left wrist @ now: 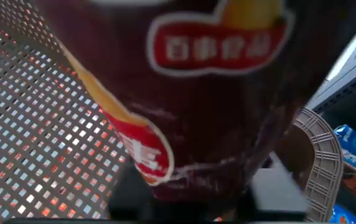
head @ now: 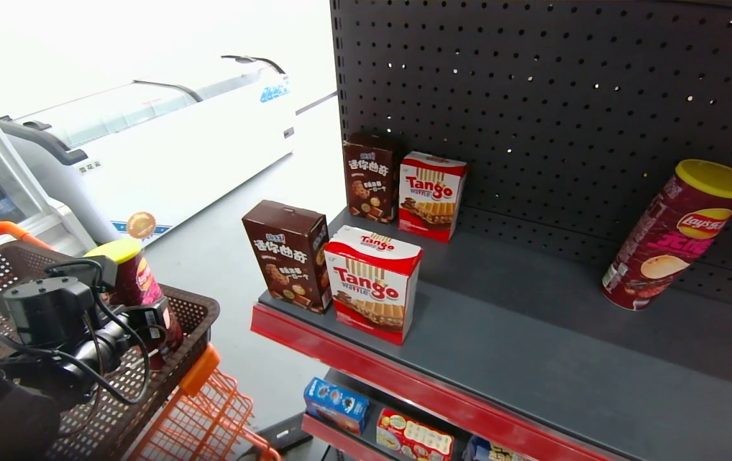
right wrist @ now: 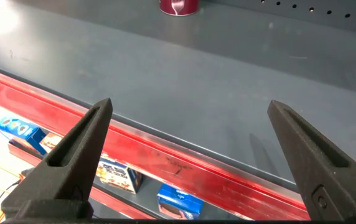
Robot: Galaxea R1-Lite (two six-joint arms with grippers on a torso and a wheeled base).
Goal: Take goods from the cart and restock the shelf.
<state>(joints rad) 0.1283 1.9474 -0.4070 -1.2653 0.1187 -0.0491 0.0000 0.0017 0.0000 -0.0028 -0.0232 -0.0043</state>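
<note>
My left gripper [head: 151, 320] is closing on a dark red chip can [head: 139, 282] with a yellow lid, standing upright in the brown mesh basket [head: 203, 310] on the orange cart [head: 212, 397]. In the left wrist view the chip can [left wrist: 190, 93] is very close, with basket mesh [left wrist: 35, 124] behind it. On the grey shelf board [head: 532, 346] stand two brown cookie boxes [head: 289, 256] and two red-and-white wafer boxes [head: 372, 282]. A second chip can [head: 673, 237] stands upright in front of the pegboard at the right. My right gripper [right wrist: 188, 107] hangs open over the shelf's front edge [right wrist: 165, 155].
The pegboard wall [head: 532, 96] backs the shelf. The board between the boxes and the second can [right wrist: 179, 6] is bare. Packaged goods [head: 337, 403] sit on the lower shelf under the red lip [head: 366, 365]. A white chest freezer [head: 161, 147] stands behind the cart.
</note>
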